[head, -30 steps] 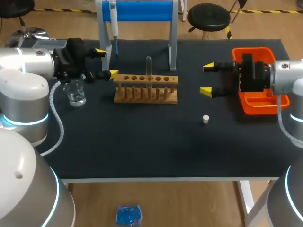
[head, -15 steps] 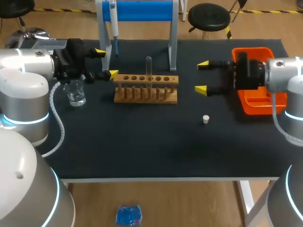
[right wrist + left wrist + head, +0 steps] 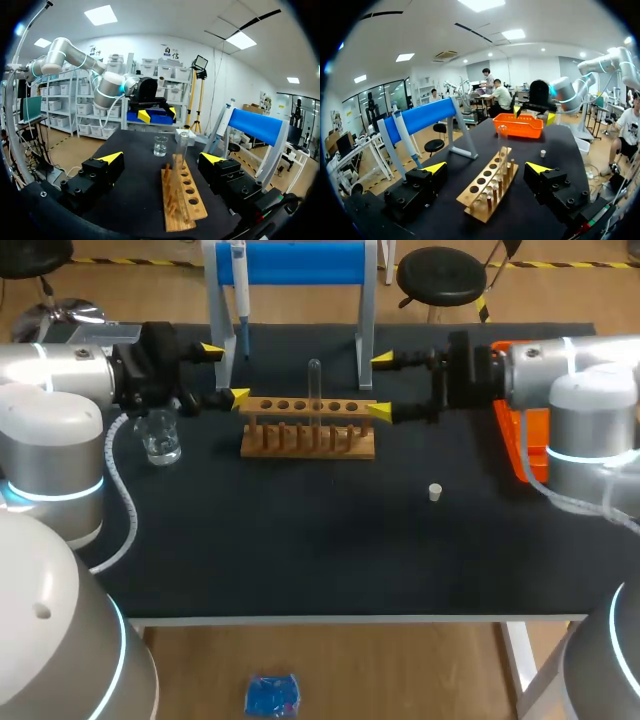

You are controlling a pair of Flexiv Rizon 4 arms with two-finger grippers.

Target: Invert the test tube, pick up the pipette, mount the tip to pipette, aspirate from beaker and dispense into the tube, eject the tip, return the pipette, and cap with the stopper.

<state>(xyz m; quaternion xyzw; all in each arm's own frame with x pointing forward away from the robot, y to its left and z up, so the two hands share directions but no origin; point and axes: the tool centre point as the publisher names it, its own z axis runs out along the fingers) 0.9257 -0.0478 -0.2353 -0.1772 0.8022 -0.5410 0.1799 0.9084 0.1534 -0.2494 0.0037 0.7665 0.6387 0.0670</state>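
From above, one test tube (image 3: 314, 380) is seen standing upright in the single wooden rack (image 3: 308, 440), its long axis vertical. The right gripper (image 3: 380, 385) is held level just off the rack's right end, fingers apart and empty, with the tube straight ahead of the gap. The left gripper (image 3: 224, 373) is likewise spread and empty at the rack's other end. The right is judged slightly nearer. One beaker (image 3: 160, 437), one stopper (image 3: 435, 492), one pipette (image 3: 239, 290) hung on its blue stand (image 3: 300, 262) and one orange tray (image 3: 530, 450) are counted.

In the left wrist view, the rack (image 3: 490, 192) runs lengthwise away between the parted fingers, the tube (image 3: 503, 142) well ahead.

In the right wrist view, the tube (image 3: 182, 150) stands ahead at the rack's (image 3: 184, 202) far part — roughly centred on the open fingers — with the beaker (image 3: 160, 146) beyond it.
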